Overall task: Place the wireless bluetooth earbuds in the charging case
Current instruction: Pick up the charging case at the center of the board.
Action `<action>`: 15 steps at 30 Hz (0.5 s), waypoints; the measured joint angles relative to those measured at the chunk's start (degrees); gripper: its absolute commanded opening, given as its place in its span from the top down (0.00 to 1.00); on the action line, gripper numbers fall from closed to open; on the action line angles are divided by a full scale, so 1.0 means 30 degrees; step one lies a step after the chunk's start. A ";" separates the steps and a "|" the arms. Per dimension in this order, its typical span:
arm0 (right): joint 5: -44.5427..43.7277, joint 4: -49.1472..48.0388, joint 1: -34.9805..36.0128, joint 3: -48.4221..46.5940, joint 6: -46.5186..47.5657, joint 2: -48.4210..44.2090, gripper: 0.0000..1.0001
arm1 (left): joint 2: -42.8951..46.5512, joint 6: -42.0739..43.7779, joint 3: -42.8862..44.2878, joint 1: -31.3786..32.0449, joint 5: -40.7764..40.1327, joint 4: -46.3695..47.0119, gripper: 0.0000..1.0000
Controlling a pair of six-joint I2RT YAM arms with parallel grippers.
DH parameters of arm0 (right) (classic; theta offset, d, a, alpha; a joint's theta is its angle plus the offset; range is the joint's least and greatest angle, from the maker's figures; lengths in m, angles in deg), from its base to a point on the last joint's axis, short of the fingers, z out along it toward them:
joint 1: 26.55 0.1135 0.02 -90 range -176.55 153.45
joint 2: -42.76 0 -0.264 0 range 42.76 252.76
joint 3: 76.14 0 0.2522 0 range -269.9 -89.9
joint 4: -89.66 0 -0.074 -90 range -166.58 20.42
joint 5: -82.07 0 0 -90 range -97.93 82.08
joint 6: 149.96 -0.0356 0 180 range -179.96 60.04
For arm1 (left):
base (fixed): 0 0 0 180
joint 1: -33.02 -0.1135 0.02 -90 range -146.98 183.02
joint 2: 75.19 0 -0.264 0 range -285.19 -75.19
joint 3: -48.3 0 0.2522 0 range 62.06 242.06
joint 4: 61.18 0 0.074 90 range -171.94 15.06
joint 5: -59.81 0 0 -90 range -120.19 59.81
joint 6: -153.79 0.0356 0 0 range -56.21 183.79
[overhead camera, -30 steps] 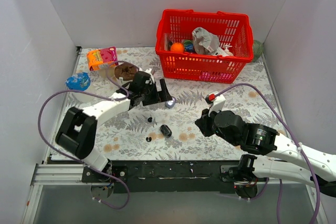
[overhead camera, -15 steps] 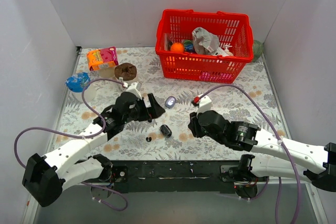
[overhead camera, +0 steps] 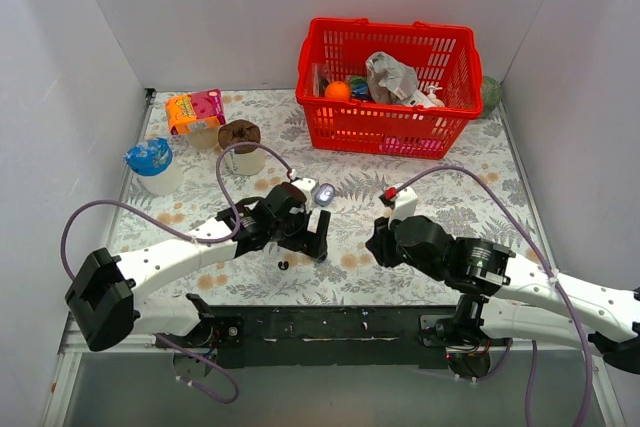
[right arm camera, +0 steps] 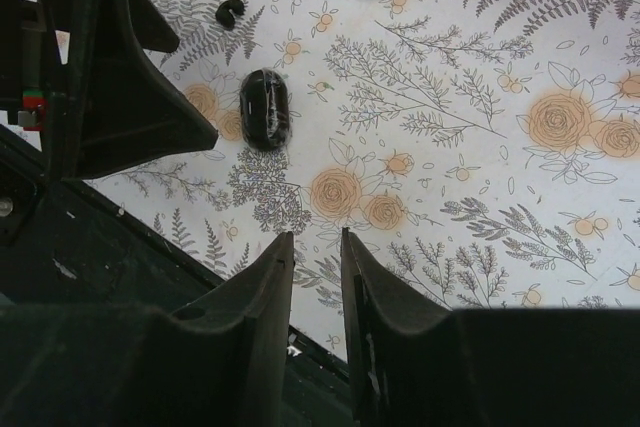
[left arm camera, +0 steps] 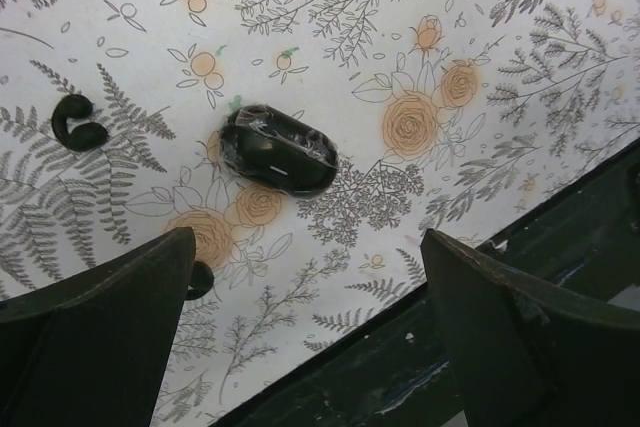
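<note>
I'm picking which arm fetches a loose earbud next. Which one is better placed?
Probably the left. The left gripper hangs open near the table's front, with a small dark earbud on the cloth just ahead of its fingers. The right gripper is nearly shut and sits farther from the buds.
</note>
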 measured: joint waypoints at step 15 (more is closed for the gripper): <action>0.0882 0.2266 0.0000 -0.0029 0.0430 -0.2324 0.67 | -0.4167 0.6521 0.1712 0.0342 0.1056 -0.0138 0.02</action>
